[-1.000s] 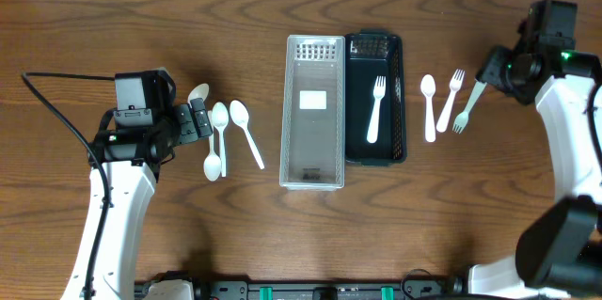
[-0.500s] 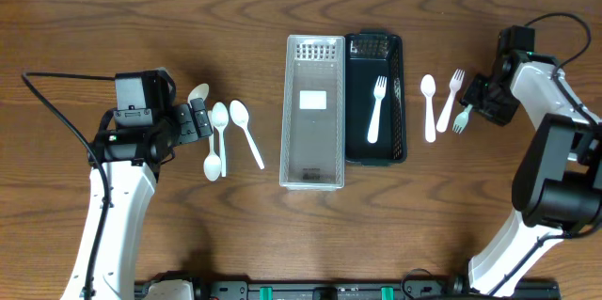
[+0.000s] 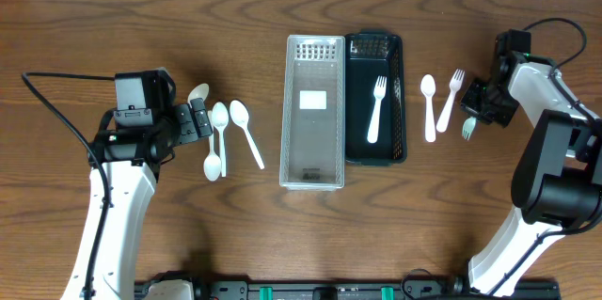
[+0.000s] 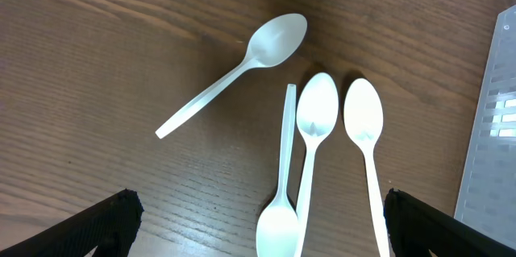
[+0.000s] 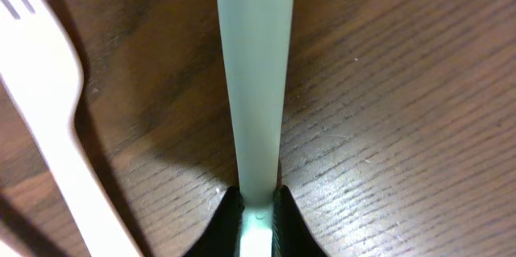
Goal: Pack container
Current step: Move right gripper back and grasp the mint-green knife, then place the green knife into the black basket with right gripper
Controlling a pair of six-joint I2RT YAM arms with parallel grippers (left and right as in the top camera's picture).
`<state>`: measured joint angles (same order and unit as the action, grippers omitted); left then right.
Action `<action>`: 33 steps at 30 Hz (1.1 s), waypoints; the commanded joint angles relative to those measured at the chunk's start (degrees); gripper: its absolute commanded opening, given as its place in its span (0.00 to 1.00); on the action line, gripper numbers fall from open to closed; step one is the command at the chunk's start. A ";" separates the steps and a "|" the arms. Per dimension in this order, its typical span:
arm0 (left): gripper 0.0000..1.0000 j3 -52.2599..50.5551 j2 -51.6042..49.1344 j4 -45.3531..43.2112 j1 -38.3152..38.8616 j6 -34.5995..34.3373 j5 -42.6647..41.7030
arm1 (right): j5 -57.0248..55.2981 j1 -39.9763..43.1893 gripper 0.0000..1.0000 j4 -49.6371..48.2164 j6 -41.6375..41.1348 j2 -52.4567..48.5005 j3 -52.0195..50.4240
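A clear plastic container (image 3: 313,154) lies at the table's middle, and a black tray (image 3: 400,93) beside it holds a white fork (image 3: 375,107). My right gripper (image 3: 480,107) (image 5: 256,209) is shut on the handle of a pale green fork (image 3: 468,129) (image 5: 254,72) that rests on the wood. A white fork (image 3: 451,98) (image 5: 56,120) and a white spoon (image 3: 429,107) lie just left of it. My left gripper (image 3: 198,119) (image 4: 262,229) stands open over several white spoons (image 3: 218,135) (image 4: 314,128), touching none.
A cable loops over the table near the left arm (image 3: 56,102). The right arm's white links (image 3: 555,102) reach in from the right edge. In the left wrist view, the clear container's edge (image 4: 493,128) shows at the right.
My right gripper has come down onto the pale green fork and shut on its handle; the fork has swung slightly. The left arm and the spoons have not moved.
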<state>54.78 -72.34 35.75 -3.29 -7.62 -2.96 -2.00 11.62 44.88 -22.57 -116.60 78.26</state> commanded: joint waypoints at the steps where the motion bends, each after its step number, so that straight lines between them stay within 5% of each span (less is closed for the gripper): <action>1: 0.98 1.05 -0.48 0.04 -0.28 0.52 0.66 | -0.15 -0.11 0.01 0.35 0.37 -0.59 -0.46; 10: 0.98 1.05 -0.48 0.07 -0.28 0.52 0.66 | 7.63 -3.39 0.01 2.34 4.70 12.61 2.73; 16: 0.98 1.05 -0.48 0.04 -0.28 0.52 0.66 | 12.98 -14.78 0.01 -0.83 5.46 24.13 3.17; 28: 0.98 1.05 -0.48 0.04 -0.28 0.52 0.66 | 5.11 -32.33 0.02 -2.97 2.67 11.50 1.88; 29: 0.98 1.05 -0.48 0.04 -0.28 0.52 0.66 | 5.33 -32.54 0.11 -3.13 2.67 11.02 1.88; 30: 0.98 1.05 -0.48 0.04 -0.28 0.52 0.66 | 5.60 -32.63 0.36 -3.39 2.69 10.91 1.90; 31: 0.98 1.05 -0.48 0.04 -0.28 0.52 0.66 | 5.66 -32.63 0.50 -3.56 3.06 11.08 2.12; 33: 0.98 1.05 -0.48 0.04 -0.28 0.52 0.66 | 5.53 -32.26 0.60 -3.50 5.22 12.41 3.45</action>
<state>54.78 -72.34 35.75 -3.29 -7.62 -2.96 5.10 -20.78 42.02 -19.16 -106.83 79.83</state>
